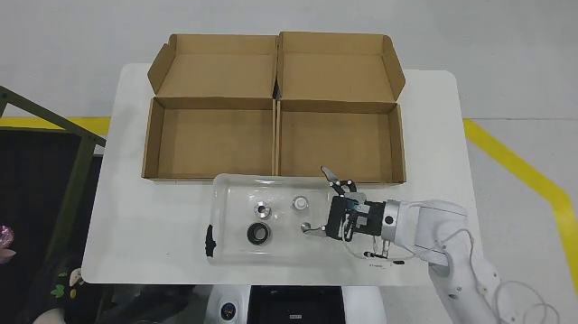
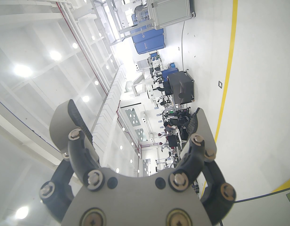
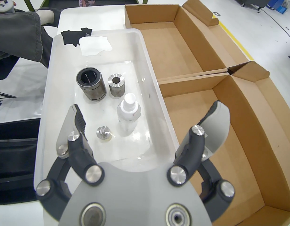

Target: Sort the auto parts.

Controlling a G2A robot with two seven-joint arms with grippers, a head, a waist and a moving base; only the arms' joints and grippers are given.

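Four items [image 3: 91, 86] lie unsorted in the clear plastic tray [image 3: 157, 88]; the brown cardboard boxes [image 1: 336, 143] hold none. Your right gripper [image 1: 318, 200] hovers wide open, gripping nothing.

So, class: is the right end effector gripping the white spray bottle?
No, the right end effector is open, and the spray bottle stands free in the clear bin.
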